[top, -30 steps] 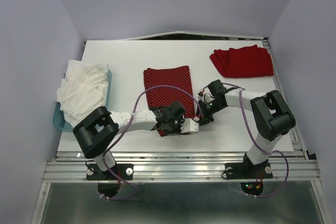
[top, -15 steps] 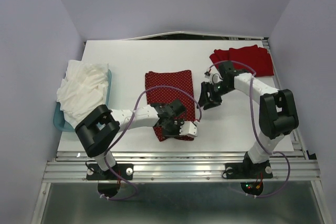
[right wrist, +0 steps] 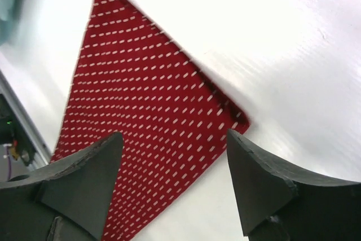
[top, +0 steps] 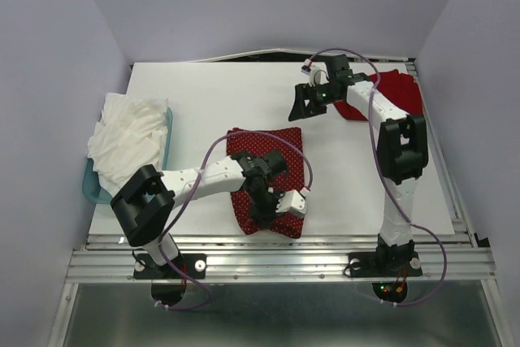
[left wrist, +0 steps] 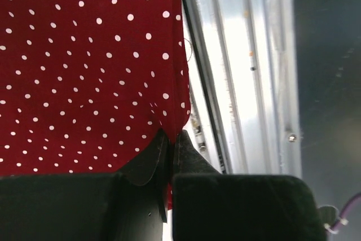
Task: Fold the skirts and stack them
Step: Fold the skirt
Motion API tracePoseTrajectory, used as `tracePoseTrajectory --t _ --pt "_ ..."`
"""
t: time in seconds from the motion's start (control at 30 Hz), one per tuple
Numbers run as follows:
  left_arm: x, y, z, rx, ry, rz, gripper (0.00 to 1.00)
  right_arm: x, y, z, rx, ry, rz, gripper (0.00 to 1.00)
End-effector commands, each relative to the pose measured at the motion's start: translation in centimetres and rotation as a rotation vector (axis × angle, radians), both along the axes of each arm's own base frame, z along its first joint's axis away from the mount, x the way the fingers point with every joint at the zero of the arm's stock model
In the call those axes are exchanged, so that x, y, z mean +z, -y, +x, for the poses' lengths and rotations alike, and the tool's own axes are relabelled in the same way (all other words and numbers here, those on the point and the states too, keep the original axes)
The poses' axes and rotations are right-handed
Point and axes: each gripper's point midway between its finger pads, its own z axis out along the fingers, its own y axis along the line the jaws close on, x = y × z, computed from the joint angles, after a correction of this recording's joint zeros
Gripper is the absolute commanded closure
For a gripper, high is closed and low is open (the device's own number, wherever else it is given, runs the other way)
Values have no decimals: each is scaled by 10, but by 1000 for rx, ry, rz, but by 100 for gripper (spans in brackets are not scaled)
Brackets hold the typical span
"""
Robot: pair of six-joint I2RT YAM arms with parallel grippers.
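Dark red polka-dot skirt (top: 264, 142), folded into a rectangle, lies at the near middle of the white table (top: 203, 103). The left gripper (left wrist: 171, 139) is clamped on the skirt's near edge, close to the table's metal rail. A plain red skirt (top: 402, 91) sits folded at the far right. The right gripper (right wrist: 172, 136) hovers beside it, jaws spread, holding nothing. The fold probably calls for a firm, low pinch with the layers kept aligned.

Locate the dark red polka-dot skirt (top: 276, 142) at the centre of the counter. It is folded into a flat rectangle that reaches the near edge. The plain bright red skirt (top: 400, 88) lies folded at the far right corner.
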Motion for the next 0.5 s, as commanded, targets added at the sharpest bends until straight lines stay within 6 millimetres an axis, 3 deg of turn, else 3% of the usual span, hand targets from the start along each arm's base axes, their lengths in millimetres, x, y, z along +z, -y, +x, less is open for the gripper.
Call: tracePoseTrajectory --t 0.0,0.1,0.3,0.43,0.47 --pt "41 8 -23 -33 -114 -76 100 -10 -27 20 71 76 19 22" --pt "57 16 -27 -44 -159 -96 100 -34 -45 19 126 96 -18 24" --pt "82 29 -23 -18 -220 -143 100 -71 -72 -11 249 93 -83 32" --pt "87 25 5 52 -233 -148 100 -90 -76 -43 316 33 -77 46" --pt "89 24 21 85 -226 -147 100 -91 -79 -49 333 32 -77 50"
